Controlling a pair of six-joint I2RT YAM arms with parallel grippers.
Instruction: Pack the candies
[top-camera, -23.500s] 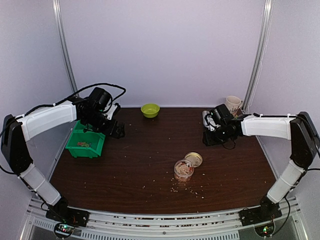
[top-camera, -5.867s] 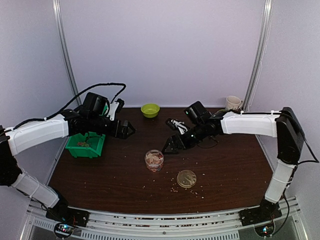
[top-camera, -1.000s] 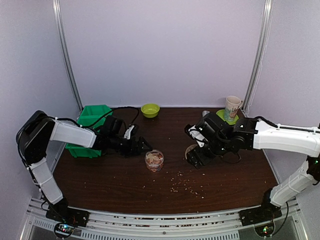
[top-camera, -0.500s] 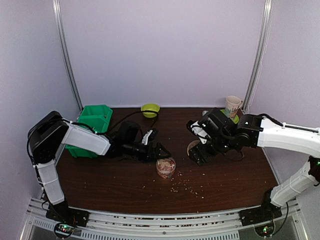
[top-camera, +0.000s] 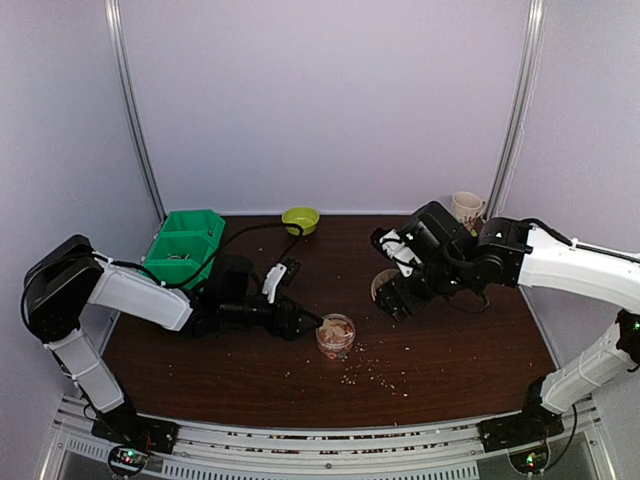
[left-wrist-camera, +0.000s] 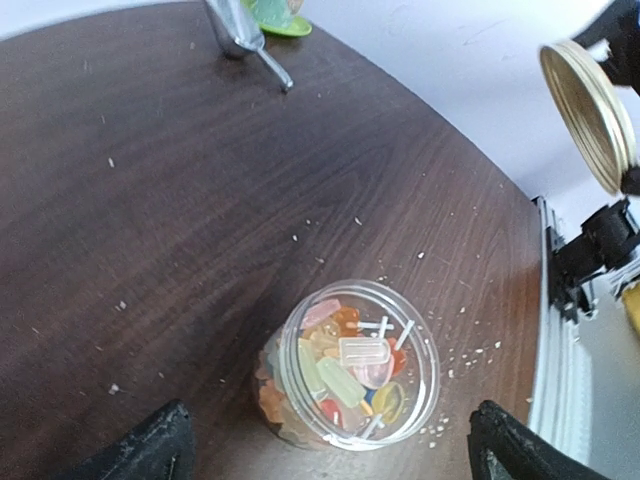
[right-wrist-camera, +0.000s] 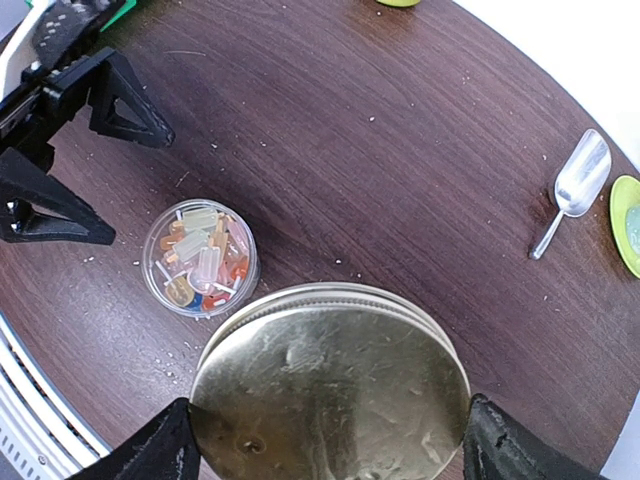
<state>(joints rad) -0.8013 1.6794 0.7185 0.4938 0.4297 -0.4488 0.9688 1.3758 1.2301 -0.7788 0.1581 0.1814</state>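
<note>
Open jar (left-wrist-camera: 270, 395) holds candies (left-wrist-camera: 355, 365); left tool (left-wrist-camera: 328, 455) gapes empty, right tool (right-wrist-camera: 330, 452) grips lid (right-wrist-camera: 330, 370).

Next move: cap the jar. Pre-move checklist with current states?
1. lid clamped in right gripper: ok.
2. jar upright, mouth open: ok.
3. candies all below the rim: cannot tell; some sticks point upward.
4. left gripper bracing the jar: not ok; it is open, with both fingers short of the jar and neither touching.
5. lid centred over the jar: not ok; it is held off to one side.
6. scoop out of the way: ok; it lies well away from the jar.
</note>
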